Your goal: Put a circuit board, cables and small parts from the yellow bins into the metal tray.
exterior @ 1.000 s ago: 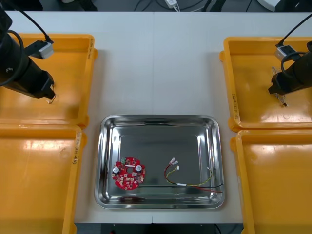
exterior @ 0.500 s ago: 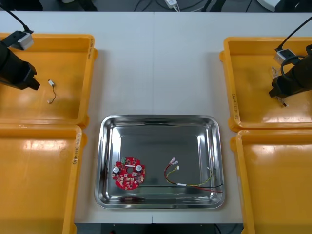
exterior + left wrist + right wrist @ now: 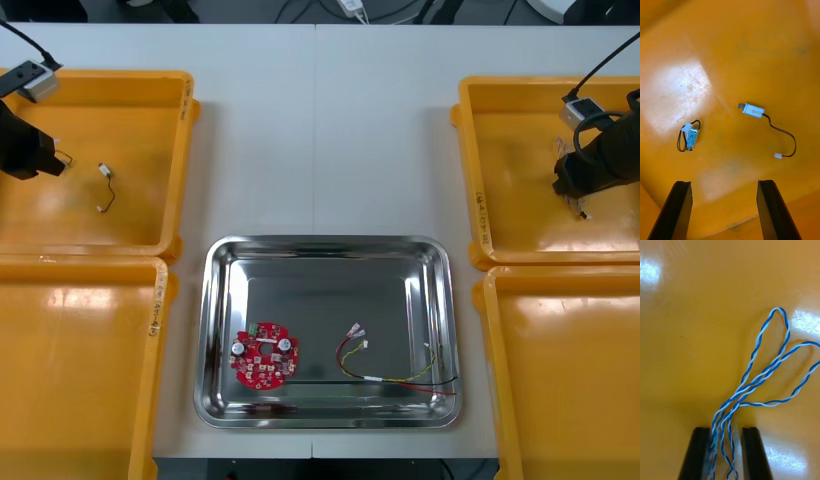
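Cable of twisted blue and white strands [image 3: 763, 378] is the thing to be gripped. Its bunched end runs down between the black jaws of the right gripper [image 3: 726, 431], which are partly open around it, while its loops fan out over the floor of the far right yellow bin [image 3: 470, 150]. I judge the step to be the pick-up of this cable, with the carry not yet made.

The next move calls for closing the jaws on it, then a straight lift until the loops clear the bin wall, then a swing left and nearward to the metal tray [image 3: 325, 250], which sits at the near middle of the tabletop [image 3: 320, 130]. The loose loops may drag or snag on the rim.

In the tray lie a round red circuit board [image 3: 264, 358] at its near left and a red and yellow cable [image 3: 395, 372] at its near right, so the board and one cable look done.

In the far left yellow bin [image 3: 185, 150] the left gripper [image 3: 723, 183] hangs with jaws wide open and empty above two small metal parts [image 3: 752, 110], each with a thin black lead. To take one, it would need to drop over it and close.

Small dark writing marks the rims of both far bins on the side facing the middle, too small to read. No brand shows.
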Controlling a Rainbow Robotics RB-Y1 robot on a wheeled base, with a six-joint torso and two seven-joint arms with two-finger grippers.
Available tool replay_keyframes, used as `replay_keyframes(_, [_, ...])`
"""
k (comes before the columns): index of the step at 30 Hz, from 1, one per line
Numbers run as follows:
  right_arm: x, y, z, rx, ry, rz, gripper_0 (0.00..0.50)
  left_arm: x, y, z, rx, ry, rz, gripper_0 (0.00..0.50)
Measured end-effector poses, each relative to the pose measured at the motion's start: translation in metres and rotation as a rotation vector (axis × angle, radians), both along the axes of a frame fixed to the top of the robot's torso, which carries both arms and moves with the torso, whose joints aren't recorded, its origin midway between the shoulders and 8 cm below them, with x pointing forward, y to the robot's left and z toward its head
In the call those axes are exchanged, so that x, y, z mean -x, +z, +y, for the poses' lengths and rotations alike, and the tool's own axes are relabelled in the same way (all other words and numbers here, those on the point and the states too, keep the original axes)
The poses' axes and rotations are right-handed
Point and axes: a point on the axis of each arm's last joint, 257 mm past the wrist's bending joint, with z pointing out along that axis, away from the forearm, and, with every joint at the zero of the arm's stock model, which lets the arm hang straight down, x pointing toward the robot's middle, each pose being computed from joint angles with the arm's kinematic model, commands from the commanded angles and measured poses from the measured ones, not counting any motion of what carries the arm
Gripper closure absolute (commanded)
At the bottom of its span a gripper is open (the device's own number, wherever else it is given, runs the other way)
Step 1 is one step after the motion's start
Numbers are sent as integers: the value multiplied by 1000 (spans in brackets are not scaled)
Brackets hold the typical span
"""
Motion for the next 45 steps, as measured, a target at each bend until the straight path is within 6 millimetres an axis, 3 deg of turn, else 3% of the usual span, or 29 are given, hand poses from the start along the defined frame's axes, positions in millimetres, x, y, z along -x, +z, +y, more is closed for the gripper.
replay_keyframes(5, [-5, 2, 4, -16, 3, -21, 500, -8, -5, 16, -14, -9, -21, 0])
replay_keyframes(14, [-4, 2, 4, -16, 5, -20, 500, -17, -7, 31, -170, -232, -61, 0])
replay_keyframes(20, [14, 4, 11, -10, 38, 50, 500, -24, -8, 41, -164, -201, -88, 0])
replay_keyframes(31, [40, 48, 26, 37, 111, 80, 500, -41, -3, 45, -156, -176, -161, 0])
replay_keyframes(45, [60, 91, 26, 66, 127, 54, 500, -53, -22, 27, -107, -170, -185, 0])
